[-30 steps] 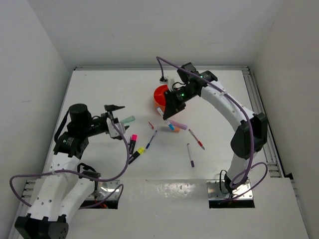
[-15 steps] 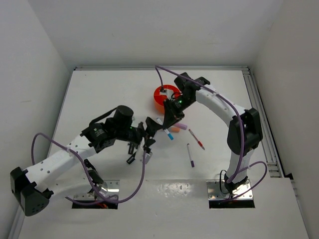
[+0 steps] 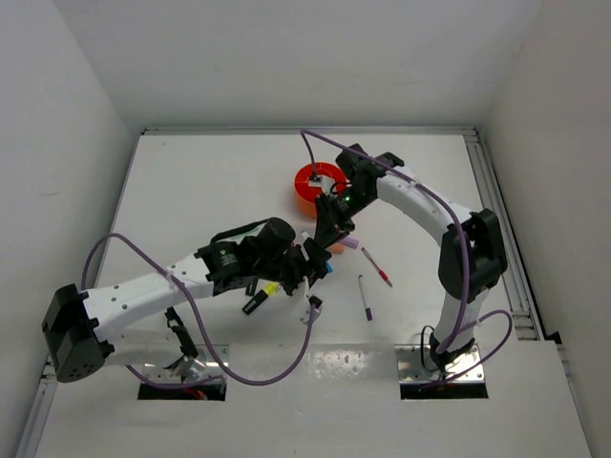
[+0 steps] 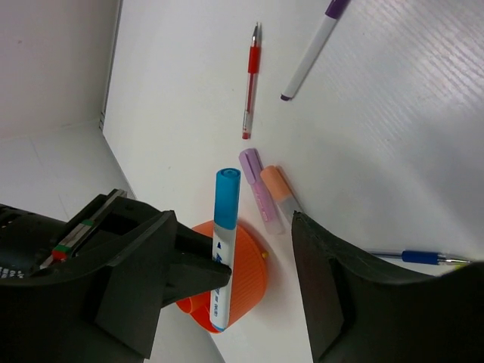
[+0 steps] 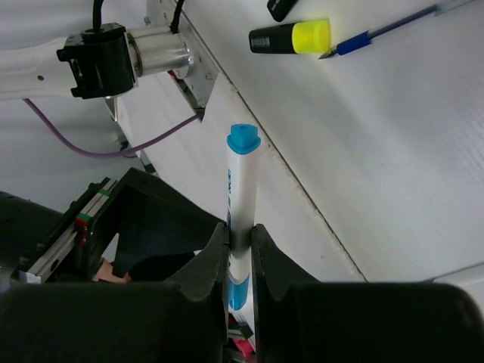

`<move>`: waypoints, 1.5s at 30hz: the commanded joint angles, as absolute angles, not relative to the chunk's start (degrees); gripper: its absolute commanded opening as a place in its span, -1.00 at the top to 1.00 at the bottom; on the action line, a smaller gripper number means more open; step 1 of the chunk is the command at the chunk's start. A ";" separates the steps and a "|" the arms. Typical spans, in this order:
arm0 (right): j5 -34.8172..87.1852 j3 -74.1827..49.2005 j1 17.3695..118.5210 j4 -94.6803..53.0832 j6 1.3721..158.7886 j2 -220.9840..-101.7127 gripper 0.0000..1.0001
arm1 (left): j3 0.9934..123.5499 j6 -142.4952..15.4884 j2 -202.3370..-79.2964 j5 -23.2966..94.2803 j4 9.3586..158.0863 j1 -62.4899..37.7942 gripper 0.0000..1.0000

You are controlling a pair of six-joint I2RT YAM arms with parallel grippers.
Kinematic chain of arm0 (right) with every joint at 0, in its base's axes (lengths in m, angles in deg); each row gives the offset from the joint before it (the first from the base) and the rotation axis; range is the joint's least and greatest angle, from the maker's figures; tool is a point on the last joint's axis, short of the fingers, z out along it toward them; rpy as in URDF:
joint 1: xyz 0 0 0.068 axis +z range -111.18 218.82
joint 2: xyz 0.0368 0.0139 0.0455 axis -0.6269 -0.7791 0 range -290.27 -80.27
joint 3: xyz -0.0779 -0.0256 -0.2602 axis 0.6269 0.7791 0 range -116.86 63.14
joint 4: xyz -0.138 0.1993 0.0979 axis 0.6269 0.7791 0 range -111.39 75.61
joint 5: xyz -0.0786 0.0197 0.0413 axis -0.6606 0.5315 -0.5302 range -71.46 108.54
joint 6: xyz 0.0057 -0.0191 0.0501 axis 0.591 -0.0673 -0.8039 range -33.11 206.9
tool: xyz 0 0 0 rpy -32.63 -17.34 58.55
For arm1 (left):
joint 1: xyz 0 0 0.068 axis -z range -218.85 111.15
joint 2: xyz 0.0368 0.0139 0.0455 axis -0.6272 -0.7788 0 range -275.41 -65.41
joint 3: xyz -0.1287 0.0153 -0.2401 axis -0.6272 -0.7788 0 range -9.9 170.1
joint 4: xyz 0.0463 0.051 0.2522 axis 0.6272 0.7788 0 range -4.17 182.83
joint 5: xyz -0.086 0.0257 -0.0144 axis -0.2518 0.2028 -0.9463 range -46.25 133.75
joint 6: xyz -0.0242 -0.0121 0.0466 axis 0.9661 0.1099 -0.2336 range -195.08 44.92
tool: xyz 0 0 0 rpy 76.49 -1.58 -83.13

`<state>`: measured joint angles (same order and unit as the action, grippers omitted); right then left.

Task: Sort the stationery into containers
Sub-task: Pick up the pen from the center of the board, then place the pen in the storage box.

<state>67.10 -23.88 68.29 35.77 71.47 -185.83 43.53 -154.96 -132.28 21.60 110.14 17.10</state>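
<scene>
My right gripper [image 5: 239,231] is shut on a white marker with a blue cap [image 5: 242,181], held up off the table. In the top view the right gripper [image 3: 331,229] hangs just in front of the orange tub [image 3: 307,181]. My left gripper [image 4: 261,249] is open, and the same marker [image 4: 221,249] stands between its fingers, about midway. Both fingers are clear of it. Lilac [image 4: 257,193] and orange [image 4: 278,190] markers, a red pen [image 4: 252,79], a purple pen [image 4: 311,49] and a blue pen [image 4: 420,257] lie on the table.
A yellow-capped black highlighter [image 5: 291,36] lies near the left arm [image 3: 153,286], next to the blue pen [image 5: 386,26]. The red pen [image 3: 375,267] and the purple pen [image 3: 364,298] lie right of centre. White walls close in the table on three sides.
My left arm swung from the left side to the centre and its jaws narrowed around the marker. The right gripper carried the marker slightly nearer, away from the tub.
</scene>
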 commanded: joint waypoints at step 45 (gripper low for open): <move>61.08 -10.08 28.89 26.24 78.10 -164.65 -0.62 | 73.68 -55.06 -168.67 14.31 49.63 -13.00 1.00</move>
<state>61.48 -12.25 28.84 30.26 75.96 -169.08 70.46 -64.47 -167.21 17.08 59.28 -11.78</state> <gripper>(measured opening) 0.816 0.215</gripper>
